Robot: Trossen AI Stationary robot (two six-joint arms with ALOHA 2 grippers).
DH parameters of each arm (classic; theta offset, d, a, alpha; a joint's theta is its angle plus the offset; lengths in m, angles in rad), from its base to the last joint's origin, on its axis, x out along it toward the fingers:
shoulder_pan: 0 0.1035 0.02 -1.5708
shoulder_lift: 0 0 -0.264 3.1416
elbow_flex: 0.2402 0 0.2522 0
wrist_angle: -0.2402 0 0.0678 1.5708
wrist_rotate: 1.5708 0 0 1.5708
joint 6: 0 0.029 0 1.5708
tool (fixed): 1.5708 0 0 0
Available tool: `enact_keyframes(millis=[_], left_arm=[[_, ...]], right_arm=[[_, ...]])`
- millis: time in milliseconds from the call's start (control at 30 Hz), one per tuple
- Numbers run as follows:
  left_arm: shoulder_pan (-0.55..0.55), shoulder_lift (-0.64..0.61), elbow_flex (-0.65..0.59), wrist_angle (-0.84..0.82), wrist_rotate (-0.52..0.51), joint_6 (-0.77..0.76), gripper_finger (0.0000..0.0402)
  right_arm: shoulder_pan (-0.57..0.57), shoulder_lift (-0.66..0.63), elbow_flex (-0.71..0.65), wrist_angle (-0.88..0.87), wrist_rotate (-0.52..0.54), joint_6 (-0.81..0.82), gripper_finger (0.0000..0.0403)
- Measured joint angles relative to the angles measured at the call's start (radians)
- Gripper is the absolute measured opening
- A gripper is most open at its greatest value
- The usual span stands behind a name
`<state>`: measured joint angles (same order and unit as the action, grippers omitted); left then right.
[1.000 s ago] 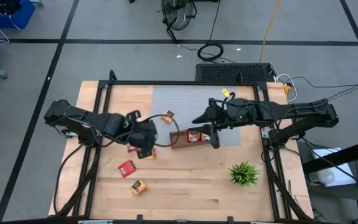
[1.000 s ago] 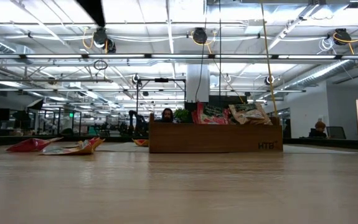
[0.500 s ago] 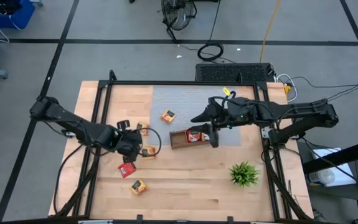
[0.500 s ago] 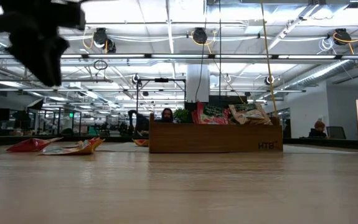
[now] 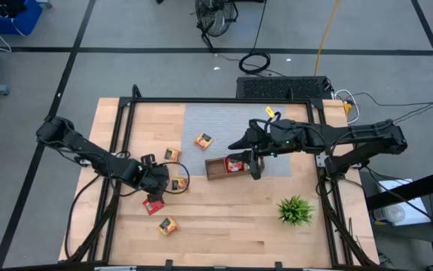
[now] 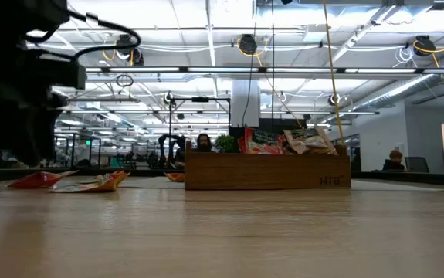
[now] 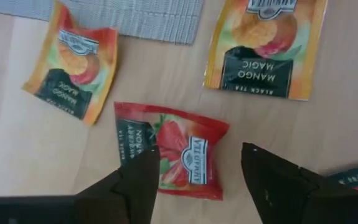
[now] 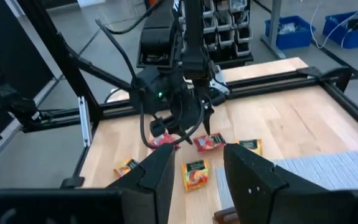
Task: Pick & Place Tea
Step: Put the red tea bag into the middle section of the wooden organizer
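My left gripper [image 7: 194, 177] [image 5: 156, 187] points down, open, low over the table's left half. Its two fingers stand on either side of a red strawberry tea sachet [image 7: 172, 158] that lies flat on the wood; whether they touch it I cannot tell. Two orange mango sachets [image 7: 73, 62] [image 7: 266, 43] lie flat just beyond it. Another red sachet [image 5: 153, 205] and an orange one [image 5: 168, 226] lie nearer the front edge. My right gripper [image 8: 197, 171] [image 5: 255, 167] hangs open with nothing between its fingers, above the right end of the brown wooden tray [image 5: 216, 172], which holds sachets [image 6: 264, 141].
A grey mat [image 5: 231, 124] covers the far middle of the table, with an orange sachet [image 5: 203, 140] lying on it. A spiky green plant [image 5: 295, 211] stands near the front right. A black frame [image 5: 129, 113] runs round the table.
My left gripper has swung from beside the tray toward the table's left and near edges and come down close over the red sachet. The sachets and the tray lie as before.
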<state>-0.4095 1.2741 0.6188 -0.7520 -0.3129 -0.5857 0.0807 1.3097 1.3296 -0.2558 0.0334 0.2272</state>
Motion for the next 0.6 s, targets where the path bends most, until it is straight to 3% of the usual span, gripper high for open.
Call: enact_keyframes(millis=[267, 433, 600], left_arm=[[0.003, 0.000, -0.145, 0.186, 0.011, -0.010, 0.0190], [0.003, -0.001, -0.169, 0.209, 0.004, -0.004, 0.0171], [0.003, 0.000, -0.170, 0.213, 0.005, 0.022, 0.0088]], right_arm=[[0.003, 0.015, -0.001, -0.008, 0.019, 0.000, 0.0128], [0.006, 0.013, 0.000, 0.003, 0.022, 0.001, 0.0128], [0.006, 0.013, 0.000, 0.047, 0.023, 0.001, 0.0128]])
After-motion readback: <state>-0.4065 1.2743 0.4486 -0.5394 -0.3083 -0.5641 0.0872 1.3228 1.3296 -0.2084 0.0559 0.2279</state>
